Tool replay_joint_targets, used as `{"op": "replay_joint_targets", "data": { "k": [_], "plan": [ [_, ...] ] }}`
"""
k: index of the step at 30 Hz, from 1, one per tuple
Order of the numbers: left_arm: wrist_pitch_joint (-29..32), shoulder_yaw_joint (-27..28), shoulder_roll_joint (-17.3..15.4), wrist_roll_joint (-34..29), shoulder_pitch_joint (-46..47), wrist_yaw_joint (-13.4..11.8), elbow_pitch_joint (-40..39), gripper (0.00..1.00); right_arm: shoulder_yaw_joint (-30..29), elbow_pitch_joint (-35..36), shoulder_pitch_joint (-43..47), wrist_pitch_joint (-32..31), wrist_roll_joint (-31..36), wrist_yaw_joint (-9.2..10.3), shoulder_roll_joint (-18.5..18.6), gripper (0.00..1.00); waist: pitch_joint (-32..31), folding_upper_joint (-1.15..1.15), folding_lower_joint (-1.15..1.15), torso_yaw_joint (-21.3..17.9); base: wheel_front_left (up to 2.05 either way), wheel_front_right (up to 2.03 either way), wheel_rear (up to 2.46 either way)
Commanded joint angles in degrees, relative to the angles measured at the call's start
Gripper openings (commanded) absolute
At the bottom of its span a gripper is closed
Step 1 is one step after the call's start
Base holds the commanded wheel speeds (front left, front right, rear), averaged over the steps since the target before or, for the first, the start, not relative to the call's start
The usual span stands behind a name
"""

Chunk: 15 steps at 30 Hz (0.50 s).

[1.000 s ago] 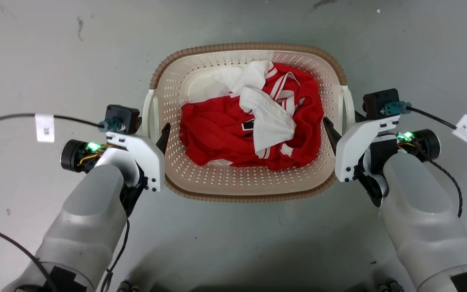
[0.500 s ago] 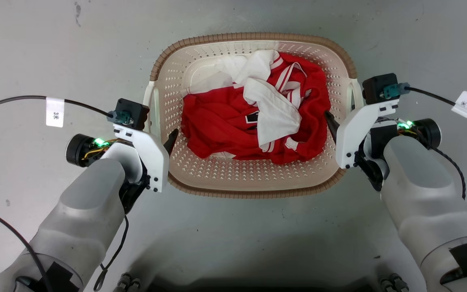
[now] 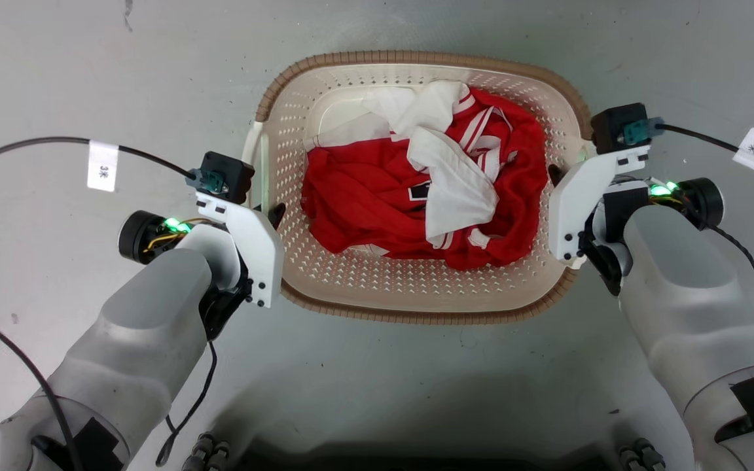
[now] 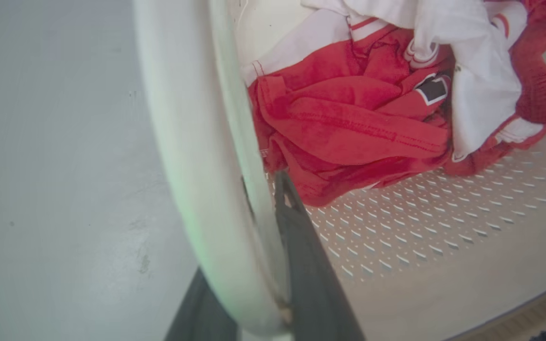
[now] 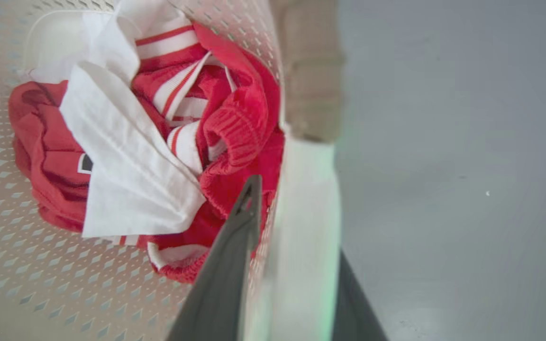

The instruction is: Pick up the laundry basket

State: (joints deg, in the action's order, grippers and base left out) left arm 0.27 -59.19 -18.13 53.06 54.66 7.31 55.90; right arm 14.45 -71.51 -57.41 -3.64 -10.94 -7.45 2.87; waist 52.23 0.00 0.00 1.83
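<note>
While straddling handles (image 3: 254, 157), left tool (image 3: 266, 210), right tool (image 3: 567, 171) clamp laundry basket (image 3: 416, 291).

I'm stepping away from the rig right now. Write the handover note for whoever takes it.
Left tool: shut on the laundry basket at its left handle, one finger inside the wall, one outside.
Right tool: same grip on the right handle.
Basket: between both arms, over the grey floor, red and white clothes inside.
Done: both handles gripped.
Left: raise it level; whether it is off the floor can't be told.
</note>
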Motion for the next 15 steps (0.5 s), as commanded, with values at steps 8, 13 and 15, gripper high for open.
{"op": "replay_joint_targets", "data": {
  "k": [8, 13, 15],
  "plan": [
    [-0.4, -5.1, -1.2, 5.0, 0.7, 0.2, -1.1, 0.00, 0.5, -1.1, -0.1, -0.5, 1.1, -0.11, 0.0, 0.00, -0.3, 0.00, 0.00, 0.0, 0.00, 0.00, 0.00],
    [0.9, -8.0, -2.1, 8.4, 0.3, 0.2, -2.3, 0.00, 1.4, -1.5, 0.7, -3.8, 1.6, -0.11, 0.0, 0.00, -3.2, 0.00, 0.00, -0.2, 0.00, 0.00, 0.00],
    [1.9, -9.3, -2.7, 9.9, 0.0, 0.2, -3.2, 0.00, 2.0, -1.7, 1.1, -6.2, 1.6, -0.11, 0.0, 0.00, -5.2, 0.00, 0.00, -0.4, 0.00, 0.00, 0.00]
  ]
}}
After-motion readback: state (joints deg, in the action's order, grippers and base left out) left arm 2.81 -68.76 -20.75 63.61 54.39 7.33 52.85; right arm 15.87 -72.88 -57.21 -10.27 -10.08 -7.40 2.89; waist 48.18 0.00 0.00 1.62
